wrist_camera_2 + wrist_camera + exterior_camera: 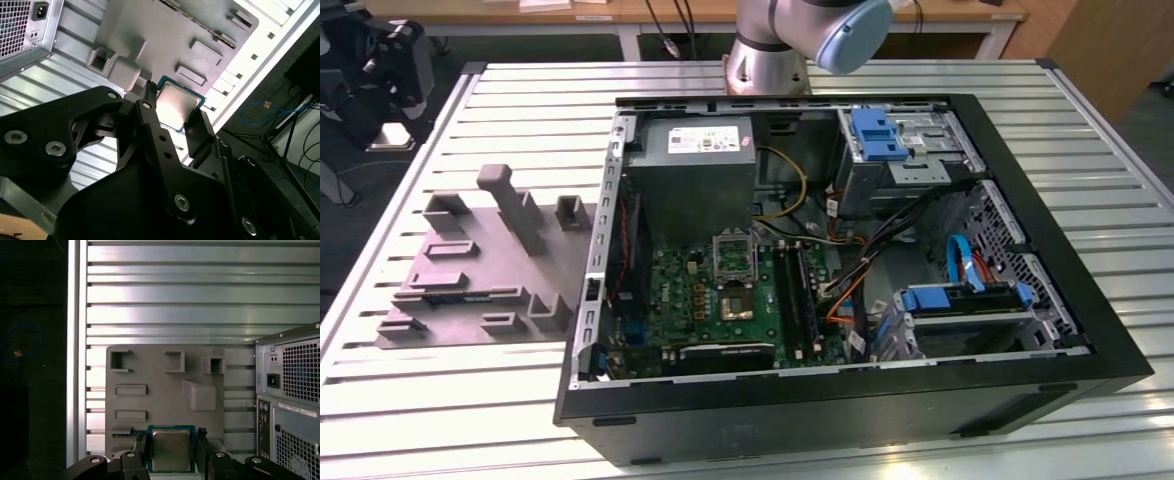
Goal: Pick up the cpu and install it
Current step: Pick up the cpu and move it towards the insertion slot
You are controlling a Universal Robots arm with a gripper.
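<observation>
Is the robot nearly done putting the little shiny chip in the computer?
About halfway. Done: in the first wrist view, the cpu looks picked up, pinched in the gripper over the grey tray. Left: it is not yet in the green board inside the open computer, seen in the exterior view.

Open black computer case point(854, 410) lying on the slatted metal desk point(440, 400), green circuit board point(687, 290) and grey power supply point(700, 180) exposed inside. Grey moulded tray point(460, 285) just beside it, on the exterior view's left. Arm base point(767, 65) behind the case.
</observation>
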